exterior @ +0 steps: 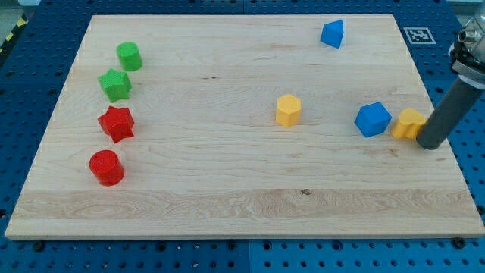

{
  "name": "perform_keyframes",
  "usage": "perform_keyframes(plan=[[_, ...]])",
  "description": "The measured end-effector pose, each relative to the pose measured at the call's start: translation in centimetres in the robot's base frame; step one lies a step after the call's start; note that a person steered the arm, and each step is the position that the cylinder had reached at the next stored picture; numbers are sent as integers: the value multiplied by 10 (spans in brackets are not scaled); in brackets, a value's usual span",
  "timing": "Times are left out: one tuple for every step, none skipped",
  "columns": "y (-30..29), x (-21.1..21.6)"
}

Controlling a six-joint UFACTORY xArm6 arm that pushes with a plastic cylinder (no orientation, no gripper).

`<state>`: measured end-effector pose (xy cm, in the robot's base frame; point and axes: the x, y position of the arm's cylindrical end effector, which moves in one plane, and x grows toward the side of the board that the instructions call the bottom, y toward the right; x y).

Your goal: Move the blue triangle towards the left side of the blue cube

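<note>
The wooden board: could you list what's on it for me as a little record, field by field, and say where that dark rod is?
surface: wooden board
blue triangle: near the view's top right
blue cube: at the view's right, touching or nearly touching the yellow block
yellow block: between the blue cube and my tip
yellow hexagon: near the middle
green cylinder: view's left
green star: below it
red star: lower still
red cylinder: lowest on the left
my tip: just right of the yellow block, far from the blue triangle
</note>
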<state>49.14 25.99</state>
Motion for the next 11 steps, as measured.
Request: perform_keyframes(plan=[[2,-2],[31,-2],[36,-19],[24,-51],[5,-87],[-7,-127],[-16,-169],[-23,-204],[-46,-236],[-72,-254],[-103,-262]])
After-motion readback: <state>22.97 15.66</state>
